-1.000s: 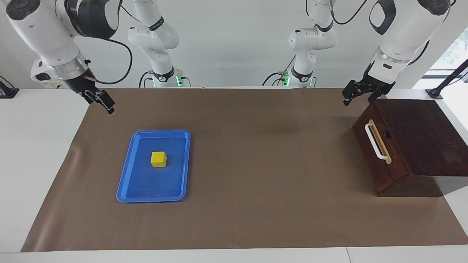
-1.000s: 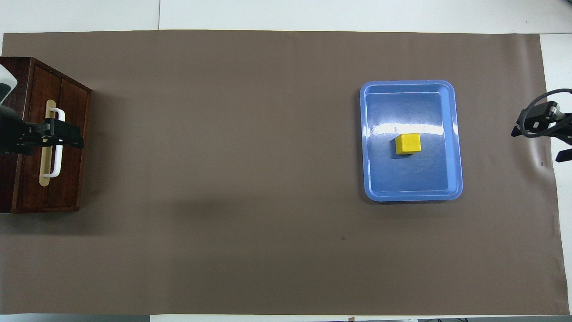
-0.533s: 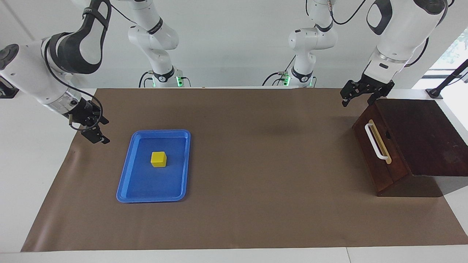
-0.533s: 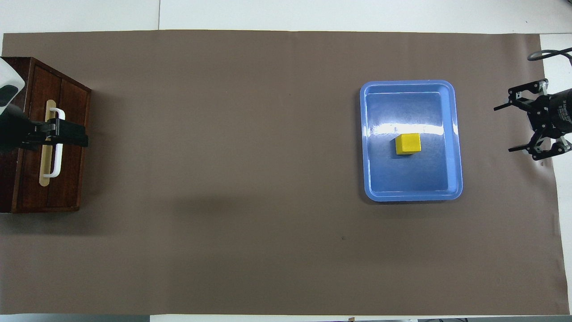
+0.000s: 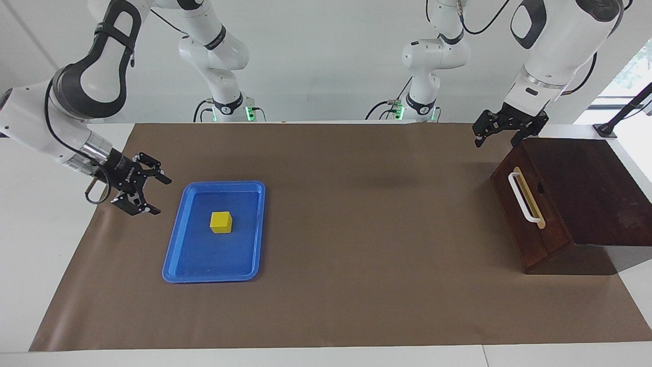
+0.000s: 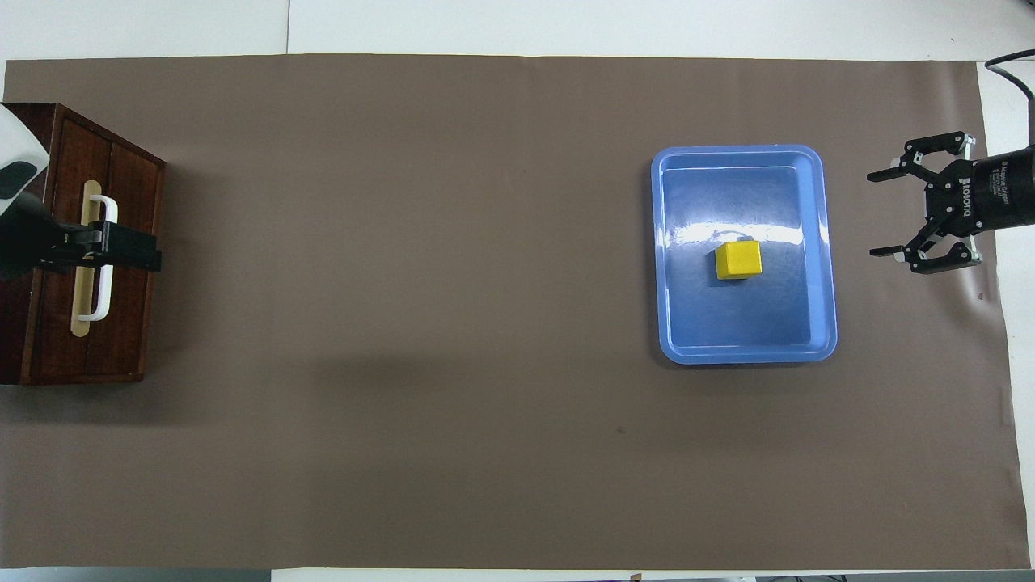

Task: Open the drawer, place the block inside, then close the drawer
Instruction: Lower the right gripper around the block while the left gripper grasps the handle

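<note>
The drawer (image 5: 527,214) is sitting shut in the slanted wooden box (image 5: 591,193) at the left arm's end of the bench (image 5: 356,229). Its white handle (image 5: 524,198) is sticking out in front. The left gripper (image 5: 501,133) is hanging in the air over the box's edge, fingers spread wide, holding nothing.

The yellow block (image 5: 221,222) is sitting in the middle of the blue tray (image 5: 178,244), toward the right arm's end of the bench. The right gripper (image 5: 154,193) is hanging just beside the tray, pointing at it. Its fingers (image 6: 885,173) are wide open and it is holding nothing.
</note>
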